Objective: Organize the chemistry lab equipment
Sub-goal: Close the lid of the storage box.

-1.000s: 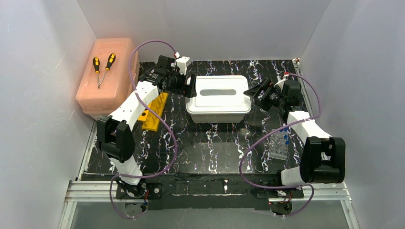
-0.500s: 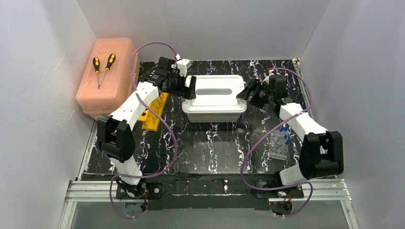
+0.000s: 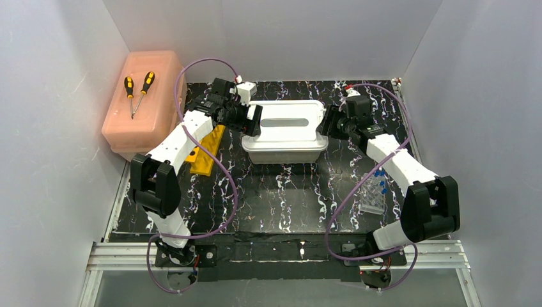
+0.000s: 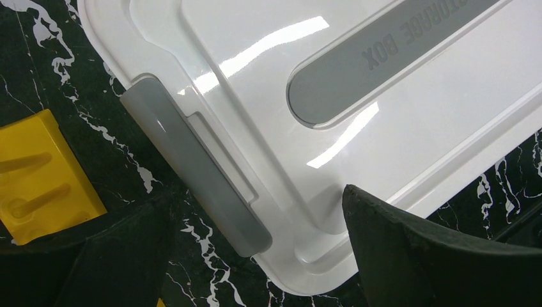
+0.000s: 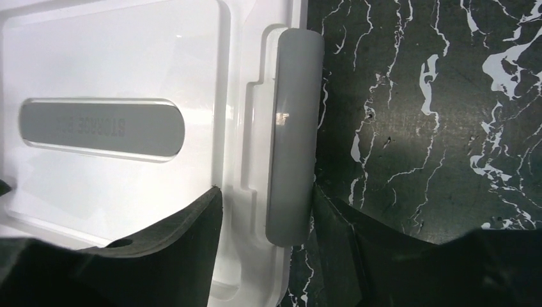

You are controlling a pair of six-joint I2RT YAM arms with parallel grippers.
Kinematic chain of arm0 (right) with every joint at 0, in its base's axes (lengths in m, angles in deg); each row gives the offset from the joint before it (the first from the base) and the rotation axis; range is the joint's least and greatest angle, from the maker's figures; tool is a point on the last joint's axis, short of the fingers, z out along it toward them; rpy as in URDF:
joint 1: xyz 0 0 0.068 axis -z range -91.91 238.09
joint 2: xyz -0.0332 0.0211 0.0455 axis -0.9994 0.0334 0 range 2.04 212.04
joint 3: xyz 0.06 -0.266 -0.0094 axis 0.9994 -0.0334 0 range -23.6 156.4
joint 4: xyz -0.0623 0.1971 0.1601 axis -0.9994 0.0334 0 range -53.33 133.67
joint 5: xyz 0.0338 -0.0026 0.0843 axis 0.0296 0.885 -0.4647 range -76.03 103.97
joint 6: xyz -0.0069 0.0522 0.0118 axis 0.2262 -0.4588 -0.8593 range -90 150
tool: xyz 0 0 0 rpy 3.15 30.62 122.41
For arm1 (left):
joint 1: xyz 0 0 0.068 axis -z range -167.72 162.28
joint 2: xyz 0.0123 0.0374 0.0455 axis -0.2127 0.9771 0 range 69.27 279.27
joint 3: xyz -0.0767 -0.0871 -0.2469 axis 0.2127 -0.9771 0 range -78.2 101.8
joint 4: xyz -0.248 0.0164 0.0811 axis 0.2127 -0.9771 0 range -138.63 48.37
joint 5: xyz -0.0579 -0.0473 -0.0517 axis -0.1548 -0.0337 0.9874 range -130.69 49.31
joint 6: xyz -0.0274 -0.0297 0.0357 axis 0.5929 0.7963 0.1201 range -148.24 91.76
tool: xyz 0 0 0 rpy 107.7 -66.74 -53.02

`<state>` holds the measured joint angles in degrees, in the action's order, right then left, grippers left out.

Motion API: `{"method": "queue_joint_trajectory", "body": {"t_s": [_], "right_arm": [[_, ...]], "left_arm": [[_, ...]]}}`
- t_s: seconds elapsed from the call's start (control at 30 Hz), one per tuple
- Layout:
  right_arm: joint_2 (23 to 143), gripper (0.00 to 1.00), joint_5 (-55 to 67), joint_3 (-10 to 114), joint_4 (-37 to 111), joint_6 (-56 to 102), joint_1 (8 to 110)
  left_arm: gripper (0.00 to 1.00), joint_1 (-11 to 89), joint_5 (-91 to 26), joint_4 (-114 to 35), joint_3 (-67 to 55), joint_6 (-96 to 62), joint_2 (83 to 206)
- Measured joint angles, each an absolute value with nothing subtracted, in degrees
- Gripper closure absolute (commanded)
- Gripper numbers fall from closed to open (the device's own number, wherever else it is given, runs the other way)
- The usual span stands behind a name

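Wide open, the left gripper (image 3: pixel 250 120) straddles the grey left latch (image 4: pixel 192 166) of the lidded white storage box (image 3: pixel 284 131) at the far middle of the table (image 3: pixel 275 192). The right gripper (image 5: pixel 265 192) brackets the grey right latch (image 5: pixel 291 134) with narrower jaws, 1 finger touching it, a gap beside the other. The yellow slotted tube rack (image 3: pixel 208 150) lies just left of the box.

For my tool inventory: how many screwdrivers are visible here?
2. One screwdriver lies on the pink box at the far left; the second screwdriver lies beside it. More may be hidden inside boxes.
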<state>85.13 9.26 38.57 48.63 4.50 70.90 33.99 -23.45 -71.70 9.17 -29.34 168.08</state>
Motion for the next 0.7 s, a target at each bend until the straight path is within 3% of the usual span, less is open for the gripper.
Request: {"method": "queue_joint_trajectory", "body": {"t_s": [0.7], "right_arm": [[86.0, 0.62, 22.5, 41.9, 53.8, 10.2, 64.6]], "left_arm": [[0.09, 34.0, -23.6, -71.2, 8.5, -31.0, 168.1]]}}
